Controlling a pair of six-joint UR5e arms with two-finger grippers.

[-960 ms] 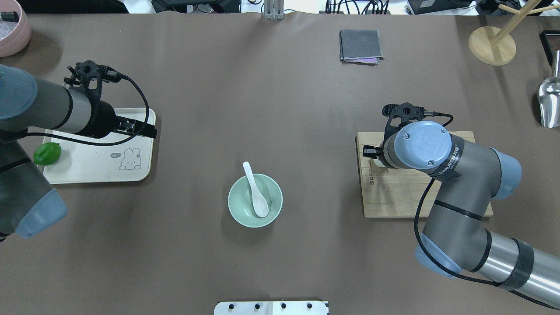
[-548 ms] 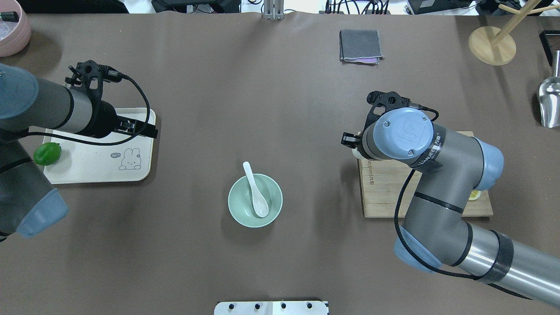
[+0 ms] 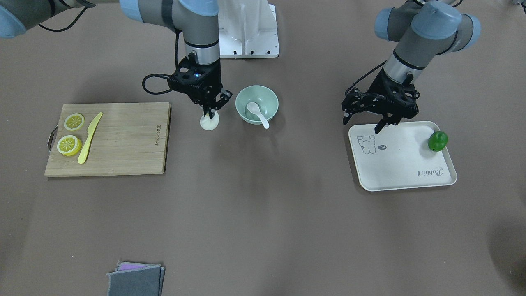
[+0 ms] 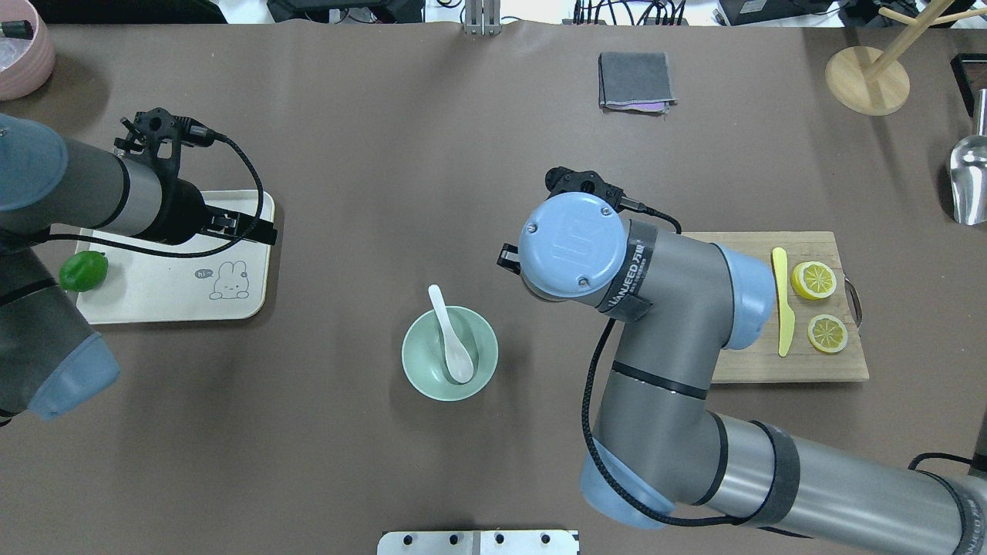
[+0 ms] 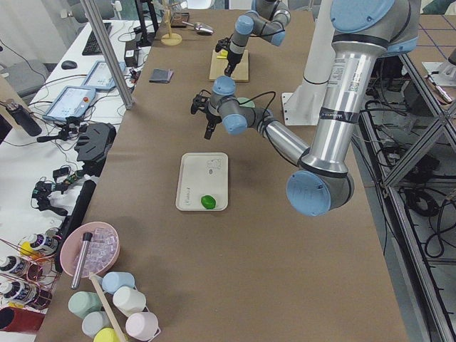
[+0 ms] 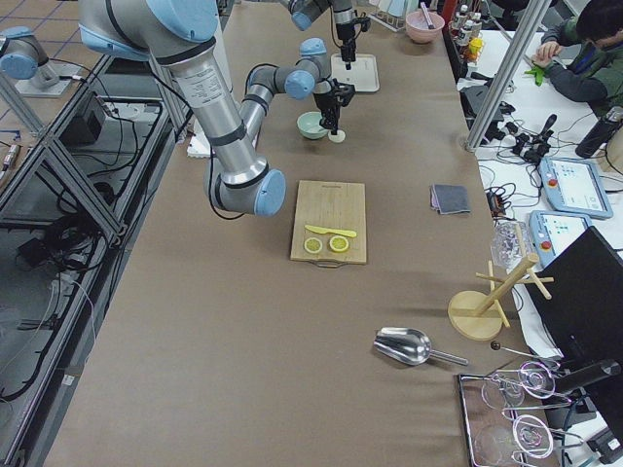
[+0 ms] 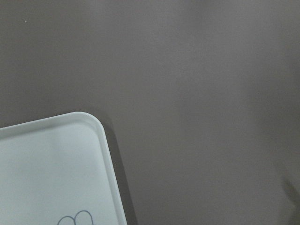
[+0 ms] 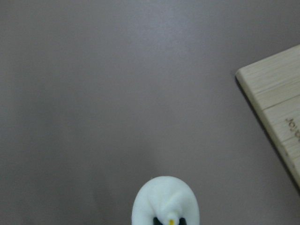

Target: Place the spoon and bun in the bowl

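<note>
The pale mint-green bowl [image 3: 243,112] stands mid-table, also in the overhead view [image 4: 414,362]. The white spoon [image 3: 256,112] lies in it, handle over the rim [image 4: 451,336]. My right gripper [image 3: 210,111] is shut on the white bun [image 3: 209,122] and holds it low over the table, just beside the bowl on the cutting-board side. The bun fills the bottom of the right wrist view [image 8: 165,200]. In the overhead view the right wrist hides the bun. My left gripper [image 3: 386,126] is open and empty over the far corner of the cream tray [image 4: 154,297].
A wooden cutting board [image 3: 123,139] holds two lemon slices [image 3: 74,121] and a yellow knife [image 3: 89,137]. A green lime [image 3: 437,141] sits on the tray. A grey cloth [image 4: 635,80], a wooden stand [image 4: 867,79] and a metal scoop [image 4: 969,181] lie far off.
My right arm has swung from the cutting board toward the bowl, carrying the bun. The left arm, bowl and spoon have not moved.
</note>
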